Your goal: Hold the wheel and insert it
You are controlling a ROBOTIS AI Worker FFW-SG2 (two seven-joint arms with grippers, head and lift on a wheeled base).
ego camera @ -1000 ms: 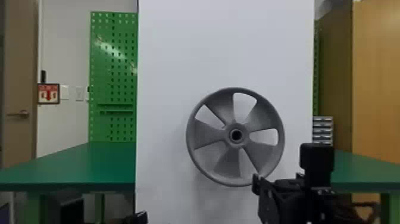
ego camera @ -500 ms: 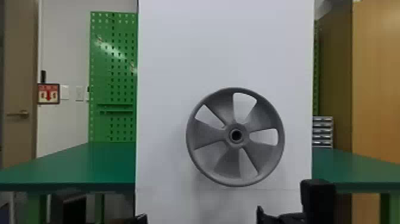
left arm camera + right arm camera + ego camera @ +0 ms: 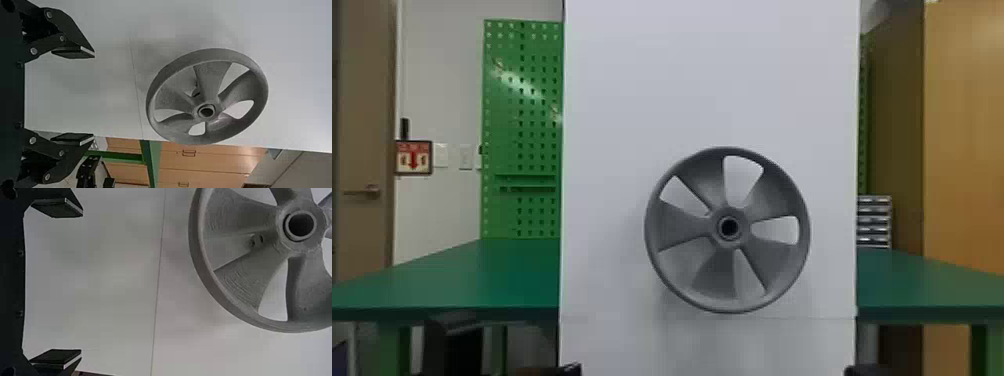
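A: Moved since the earlier frames: right gripper [image 3: 869, 370], lowered to the bottom edge in the head view. Position unchanged: wheel [image 3: 729, 295], grey, round, spoked, one piece.

B: How does it face?

A: Disc upright, broad face toward the robot. Hub [image 3: 729, 228] with open bore; axle line running from the white panel [image 3: 712, 75] behind toward the robot.

B: Location, by gripper?

A: Above both and between them: up and to the left of the right gripper, up and to the right of the left gripper [image 3: 552, 371]. Beyond both sets of fingertips, apart from them.

B: Condition of the grippers?

A: Right: fingers [image 3: 55, 356] spread wide, empty, touching neither wheel nor panel. Left: part open, empty, its black fingers [image 3: 72, 139] short of the rim [image 3: 150, 105].
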